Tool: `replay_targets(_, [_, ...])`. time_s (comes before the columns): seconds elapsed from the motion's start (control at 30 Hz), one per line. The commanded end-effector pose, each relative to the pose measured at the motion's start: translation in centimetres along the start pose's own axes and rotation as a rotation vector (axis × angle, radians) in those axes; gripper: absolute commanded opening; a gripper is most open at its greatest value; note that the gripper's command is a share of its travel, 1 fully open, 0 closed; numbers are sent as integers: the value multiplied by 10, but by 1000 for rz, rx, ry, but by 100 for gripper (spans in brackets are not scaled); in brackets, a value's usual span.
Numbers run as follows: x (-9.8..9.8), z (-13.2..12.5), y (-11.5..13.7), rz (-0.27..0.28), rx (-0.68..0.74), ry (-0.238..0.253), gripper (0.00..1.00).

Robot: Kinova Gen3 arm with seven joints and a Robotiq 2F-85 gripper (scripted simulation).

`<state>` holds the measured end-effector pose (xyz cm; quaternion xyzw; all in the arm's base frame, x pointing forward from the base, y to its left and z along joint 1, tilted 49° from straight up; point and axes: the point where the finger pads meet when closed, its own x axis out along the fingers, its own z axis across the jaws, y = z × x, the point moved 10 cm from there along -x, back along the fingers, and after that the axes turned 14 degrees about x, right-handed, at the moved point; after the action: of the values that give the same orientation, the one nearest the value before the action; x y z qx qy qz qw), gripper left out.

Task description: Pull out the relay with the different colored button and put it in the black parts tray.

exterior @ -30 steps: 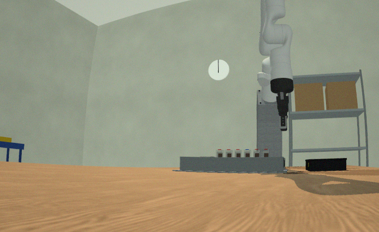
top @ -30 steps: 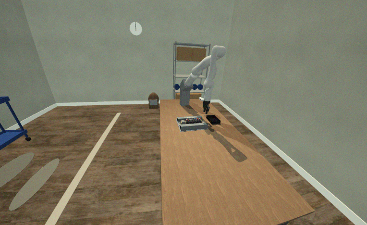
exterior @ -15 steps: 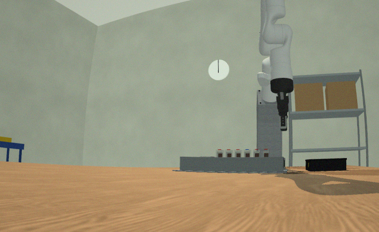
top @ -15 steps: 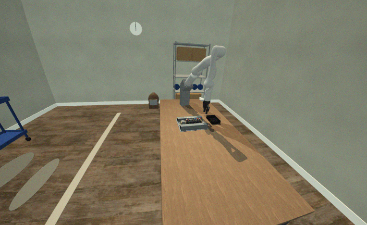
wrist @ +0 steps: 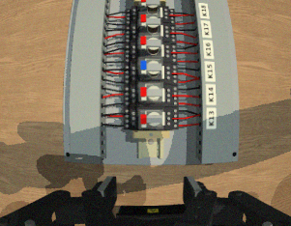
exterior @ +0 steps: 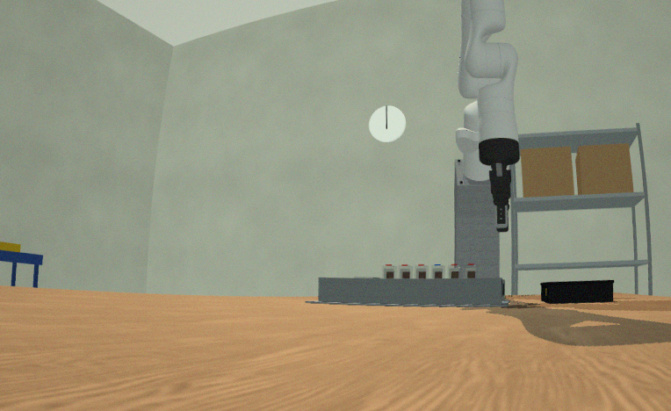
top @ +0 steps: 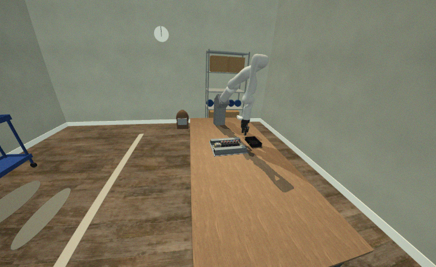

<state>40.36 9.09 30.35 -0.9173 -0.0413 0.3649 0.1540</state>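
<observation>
Odd relay: we're seeing the blue-button relay (wrist: 151, 66) sitting in its socket, 3rd up from the near end of the row in the wrist view; in the ext view it's 4th from the left (exterior: 437, 270).
Other relays: five red-button relays (wrist: 151, 117) are standing in the same row, three on the far side of the blue one and two nearer us.
Socket block: we're looking down on a grey panel (wrist: 85, 78) w/ red and black wires running off both sides of the row; a strip of white labels (wrist: 210, 66) is lying at 3 o'clock of the relays.
Gripper: we're holding the gripper (wrist: 149, 202) partly spread, nothing btwn the fingers; it's hanging well above the table, pointing down, off the near end of the panel at 6 o'clock of the row.
Gripper, ext view: it's hovering (exterior: 501, 225) high above the right end of the panel, well apart from every relay.
Tray: the black parts tray (exterior: 576, 292) is sitting on the table just beside the panel, at 3 o'clock of it in the ext view.
Table: the wooden table (top: 262, 212) is carrying panel, tray and the arm's grey pedestal (top: 219, 116).
Room: a metal shelf rack (exterior: 643, 204) w/ cardboard boxes is standing behind the table; a white wall clock (exterior: 386, 124) is hanging at 11 o'clock of the relays; a blue cart (top: 0, 166) is standing far left.
</observation>
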Motion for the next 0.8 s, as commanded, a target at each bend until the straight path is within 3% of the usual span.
replay_targets(0.0, [0, 0, 0, 0, 0, 1, 61])
replay_targets(0.77, [0, -1, 3, 0, 0, 1, 61])
